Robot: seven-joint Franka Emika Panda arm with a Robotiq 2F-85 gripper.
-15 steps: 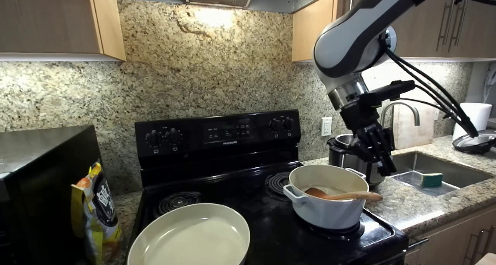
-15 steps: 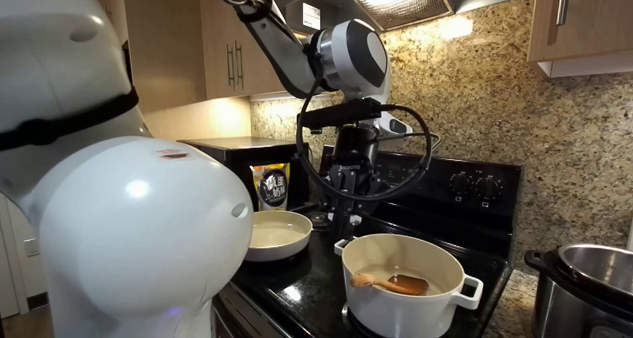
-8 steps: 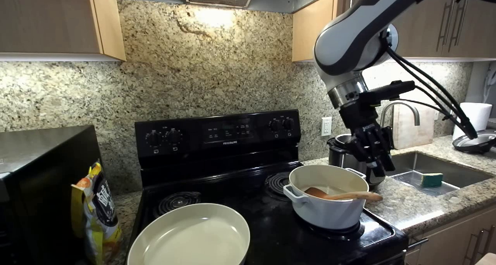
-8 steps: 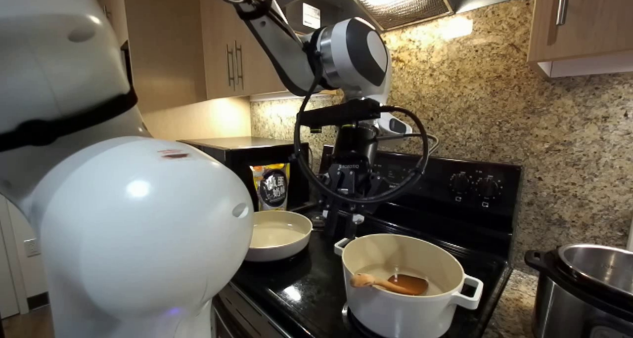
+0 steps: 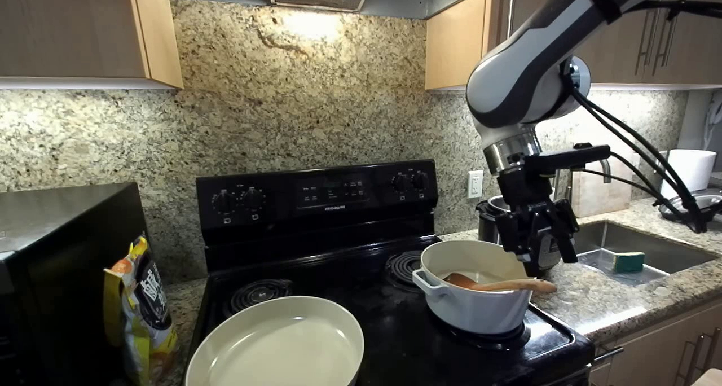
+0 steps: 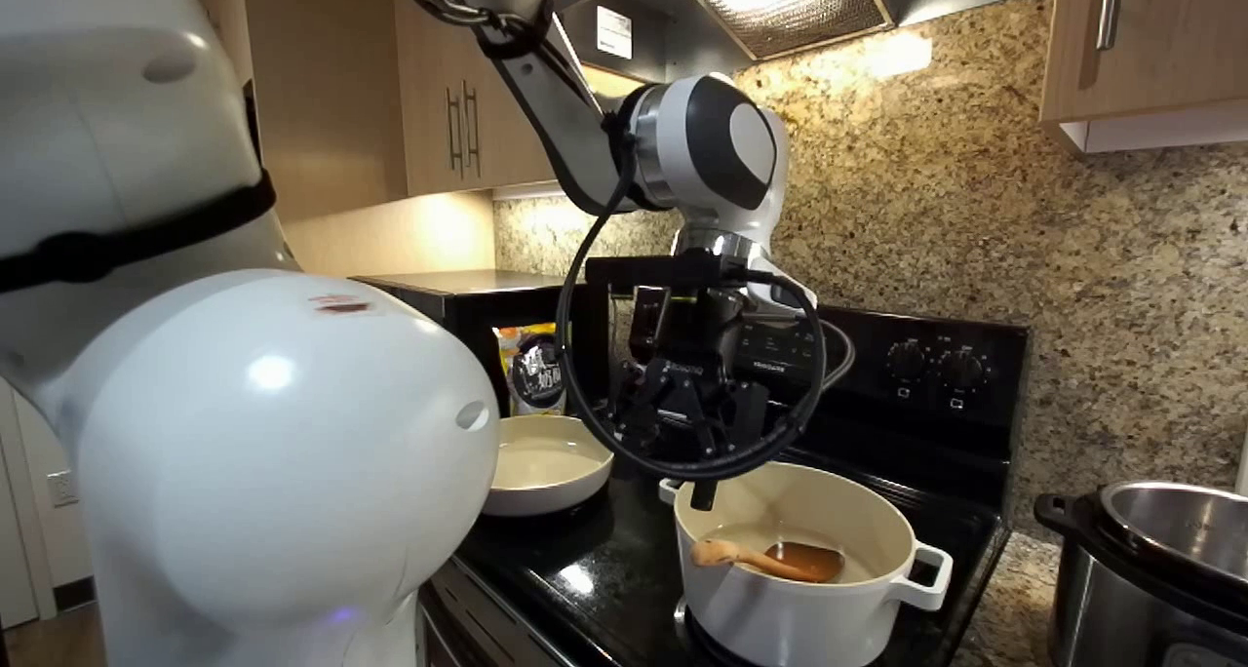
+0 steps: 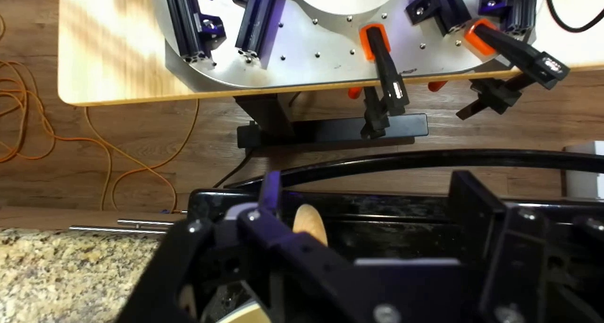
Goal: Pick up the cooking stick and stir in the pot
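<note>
The white pot (image 5: 476, 311) stands on a stove burner, also seen in an exterior view as the wide pot (image 6: 785, 613). Leaning inside it is the wooden cooking stick (image 5: 510, 285), its broad end down in the pale interior and its handle (image 6: 717, 552) sticking out over the rim. My gripper (image 5: 549, 259) hangs just above the pot's edge, close over that handle, jaws apart. From the wrist, the handle's end (image 7: 310, 220) shows low between the spread fingers of the gripper (image 7: 369, 191), nearer the left one and touching neither as far as I can tell.
A large shallow white dish (image 5: 282, 341) sits on the front stove area. Beside the pot stands a steel cooker (image 6: 1121, 589). The sink (image 5: 665, 262) lies beyond, and a snack bag (image 5: 144, 312) leans by the microwave (image 5: 67, 262).
The jaws have gone from shut to wide apart. My arm has come down toward the pot and the stick's handle. Pot and stick have stayed where they were.
</note>
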